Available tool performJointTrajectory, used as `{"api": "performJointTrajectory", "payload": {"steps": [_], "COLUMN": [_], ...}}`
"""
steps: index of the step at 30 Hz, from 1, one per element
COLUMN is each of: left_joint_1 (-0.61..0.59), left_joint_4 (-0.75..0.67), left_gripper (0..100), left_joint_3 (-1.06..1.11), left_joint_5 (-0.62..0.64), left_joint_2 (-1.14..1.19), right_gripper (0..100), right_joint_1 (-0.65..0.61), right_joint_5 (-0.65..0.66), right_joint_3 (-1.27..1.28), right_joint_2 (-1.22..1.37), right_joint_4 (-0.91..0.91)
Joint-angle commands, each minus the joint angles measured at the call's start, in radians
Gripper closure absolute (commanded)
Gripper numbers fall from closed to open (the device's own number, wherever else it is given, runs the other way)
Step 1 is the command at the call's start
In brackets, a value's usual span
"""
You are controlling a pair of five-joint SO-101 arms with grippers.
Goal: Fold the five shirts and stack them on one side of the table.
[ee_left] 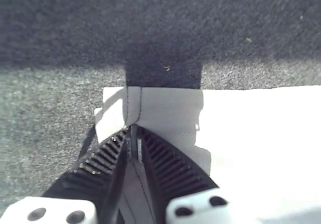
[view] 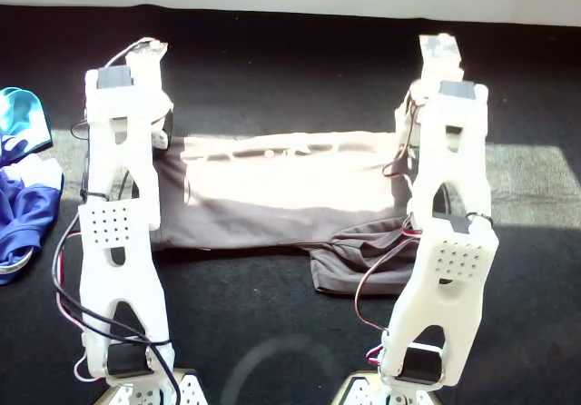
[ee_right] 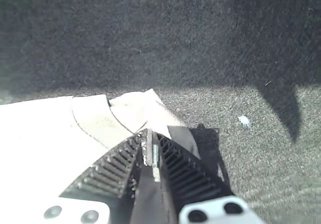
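1. While the grey shirt [view: 281, 187] lies spread at frame centre, left fingers [ee_left: 160, 158] pinch its upper-left corner.
2. Right fingers [ee_right: 120, 163] clamp its upper-right corner.
3. Blue shirts [view: 23, 205] lie at left edge.

Table cover [view: 272, 51]: dark matt cloth, felt-like, rough nap. Grey shirt [view: 272, 187]: thin smooth cloth, matt, stitched hem. Blue shirts [view: 27, 210]: smooth cloth. Left arm [view: 118, 232], right arm [view: 449, 260]: smooth white plastic. Left gripper [ee_left: 133, 132], right gripper [ee_right: 150, 136]: black ribbed fingers, matt.
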Motion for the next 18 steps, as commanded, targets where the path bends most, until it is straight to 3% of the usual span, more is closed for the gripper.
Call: {"api": "performJointTrajectory", "payload": {"steps": [1, 10, 14, 18], "left_joint_1": [0.03, 0.107, 0.114, 0.038], "left_joint_4": [0.098, 0.103, 0.08, 0.028], "left_gripper": [99, 99, 99, 99], "left_joint_3": [-0.214, -0.206, -0.114, -0.113], "left_joint_5": [0.003, 0.005, 0.037, 0.038], "left_joint_2": [-0.005, -0.065, -0.024, 0.058], "right_gripper": [99.2, 99.2, 99.2, 99.2], "right_joint_1": [-0.042, -0.168, -0.153, -0.077], "right_joint_5": [-0.006, -0.006, -0.006, -0.006], "right_joint_3": [-0.197, -0.311, -0.317, -0.317], "right_joint_2": [-0.01, 0.125, 0.228, 0.278], "right_joint_4": [0.122, 0.002, -0.001, -0.01]}}
